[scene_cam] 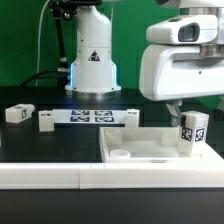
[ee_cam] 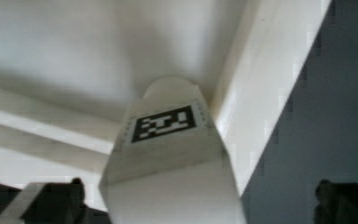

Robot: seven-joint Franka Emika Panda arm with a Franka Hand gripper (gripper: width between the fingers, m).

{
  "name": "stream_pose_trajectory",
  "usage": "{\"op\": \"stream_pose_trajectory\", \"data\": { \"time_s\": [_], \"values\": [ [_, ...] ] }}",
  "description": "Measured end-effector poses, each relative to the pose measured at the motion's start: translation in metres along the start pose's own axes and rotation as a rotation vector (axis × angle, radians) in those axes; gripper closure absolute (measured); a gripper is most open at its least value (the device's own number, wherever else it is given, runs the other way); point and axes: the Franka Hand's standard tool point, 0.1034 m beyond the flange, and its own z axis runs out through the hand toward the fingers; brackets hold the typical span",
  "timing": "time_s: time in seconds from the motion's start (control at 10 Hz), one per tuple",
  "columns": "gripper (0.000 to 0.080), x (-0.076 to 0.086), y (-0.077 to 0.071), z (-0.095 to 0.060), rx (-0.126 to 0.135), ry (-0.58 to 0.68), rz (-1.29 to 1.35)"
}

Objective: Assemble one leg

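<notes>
The leg (scene_cam: 193, 131), a small white block with black-and-white tags, stands upright at the corner of the large white panel (scene_cam: 150, 143) on the exterior view's right. My gripper (scene_cam: 186, 107) hangs right above it. In the wrist view the leg (ee_cam: 167, 160) fills the middle and shows one tag. My dark fingertips (ee_cam: 55, 203) sit on either side of it with a gap to each face. The gripper (ee_cam: 197, 206) is open around the leg and does not squeeze it. The panel (ee_cam: 69, 60) lies to the left and in front of the leg in the exterior view.
Three more tagged white legs lie on the black table: one at the exterior view's far left (scene_cam: 18, 114), one (scene_cam: 46, 121) and one (scene_cam: 131, 117) at either end of the marker board (scene_cam: 88, 116). A round socket (scene_cam: 120, 155) shows in the panel. The robot base (scene_cam: 92, 60) stands behind.
</notes>
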Motion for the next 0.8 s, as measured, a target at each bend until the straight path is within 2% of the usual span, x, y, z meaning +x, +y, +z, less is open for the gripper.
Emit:
{"op": "stream_pose_trajectory", "data": {
  "time_s": [0.3,0.4,0.5,0.6,0.7,0.8],
  "values": [
    [0.0151,-0.0017,0.0017,0.0011,0.002,-0.002,-0.051],
    [0.0273,-0.0017,0.0018,0.0012,0.002,-0.002,-0.051],
    [0.0273,-0.0017,0.0018,0.0012,0.002,-0.002,-0.051],
    [0.0408,-0.0017,0.0017,0.0012,0.003,-0.002,-0.043],
    [0.0508,-0.0017,0.0024,0.0011,0.002,-0.002,-0.030],
    [0.0508,-0.0018,0.0025,0.0011,0.002,-0.002,-0.030]
  ]
}}
